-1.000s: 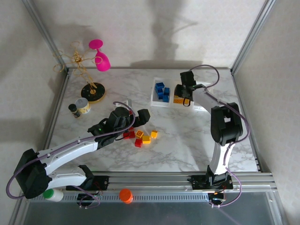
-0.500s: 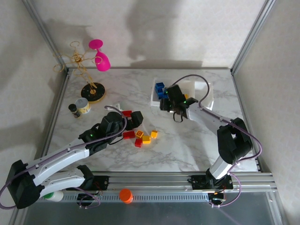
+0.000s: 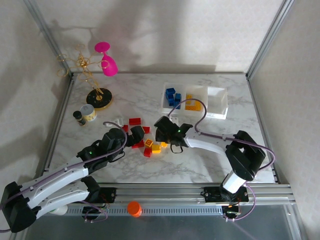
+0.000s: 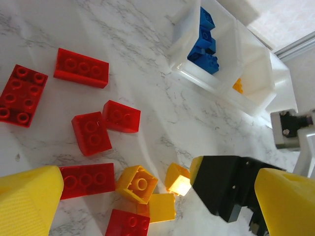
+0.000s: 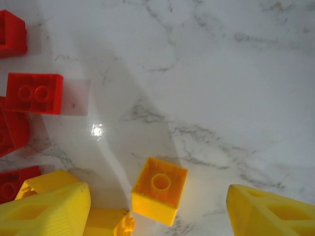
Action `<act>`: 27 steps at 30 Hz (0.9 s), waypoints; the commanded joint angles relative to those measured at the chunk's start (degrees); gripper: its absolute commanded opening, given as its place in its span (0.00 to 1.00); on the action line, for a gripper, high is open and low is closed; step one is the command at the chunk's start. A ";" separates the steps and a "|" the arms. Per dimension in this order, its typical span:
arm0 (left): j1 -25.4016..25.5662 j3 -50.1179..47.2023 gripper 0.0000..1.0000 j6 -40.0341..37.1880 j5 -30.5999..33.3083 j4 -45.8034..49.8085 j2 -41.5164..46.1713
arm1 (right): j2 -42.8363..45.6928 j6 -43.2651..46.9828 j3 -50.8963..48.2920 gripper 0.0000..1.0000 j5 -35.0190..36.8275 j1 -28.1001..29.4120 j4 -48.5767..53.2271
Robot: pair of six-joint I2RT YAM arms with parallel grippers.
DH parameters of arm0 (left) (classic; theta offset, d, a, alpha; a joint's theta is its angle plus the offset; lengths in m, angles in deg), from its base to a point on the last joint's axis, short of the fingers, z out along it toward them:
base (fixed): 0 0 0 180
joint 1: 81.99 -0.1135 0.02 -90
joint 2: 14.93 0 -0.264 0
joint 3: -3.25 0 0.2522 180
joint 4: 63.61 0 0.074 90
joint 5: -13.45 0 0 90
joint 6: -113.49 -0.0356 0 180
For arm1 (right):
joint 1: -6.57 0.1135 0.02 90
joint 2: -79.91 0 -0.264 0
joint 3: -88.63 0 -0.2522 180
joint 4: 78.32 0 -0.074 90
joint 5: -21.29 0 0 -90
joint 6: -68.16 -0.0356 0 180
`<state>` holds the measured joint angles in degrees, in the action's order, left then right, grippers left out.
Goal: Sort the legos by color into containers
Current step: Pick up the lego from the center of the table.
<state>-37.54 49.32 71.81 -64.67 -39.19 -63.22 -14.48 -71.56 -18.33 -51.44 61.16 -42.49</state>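
Loose red and yellow legos (image 3: 150, 146) lie in a cluster mid-table. The containers (image 3: 216, 109) sit at the back right: blue legos (image 3: 172, 96) in the left tray, yellow ones (image 3: 192, 105) in the middle tray. My right gripper (image 3: 164, 142) hovers open over the cluster. In the right wrist view an upside-down yellow brick (image 5: 158, 189) lies on the marble between the right gripper (image 5: 157, 199) fingers, untouched. My left gripper (image 3: 139, 140) is open beside the red bricks. In the left wrist view the left gripper (image 4: 157, 184) spans red bricks (image 4: 91, 132) and yellow bricks (image 4: 138, 183).
A pink goblet (image 3: 106, 59), a gold wire ornament on a black base (image 3: 98, 97), a small round tin (image 3: 88, 112) and a dark bottle (image 3: 79, 118) stand at the back left. An orange cap (image 3: 133, 208) sits on the front rail. The two grippers are close together.
The right arm has swung from the trays down to the brick cluster, and its jaws have opened. The left gripper has drawn back slightly toward its base.
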 commanded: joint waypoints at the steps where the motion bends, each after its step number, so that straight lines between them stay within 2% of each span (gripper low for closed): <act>1: 0.38 -0.98 1.00 1.34 2.27 1.56 1.69 | -2.80 -5.30 -0.34 0.72 3.46 1.17 0.43; 11: 0.37 -1.29 1.00 1.52 2.53 1.74 1.98 | -7.59 -6.90 0.29 0.62 3.82 3.12 -1.33; 17: 0.23 -0.76 1.00 1.22 2.36 1.52 1.27 | -8.46 -6.21 -0.23 0.50 4.11 3.24 -1.66; 27: 0.28 0.31 1.00 0.82 1.48 0.70 -0.12 | -4.96 -4.91 -1.29 0.31 5.99 3.24 -0.84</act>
<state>-37.54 48.76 72.83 -63.43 -38.62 -63.11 -21.80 -76.54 -18.83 -48.05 63.67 -44.18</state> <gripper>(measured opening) 0.996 0.322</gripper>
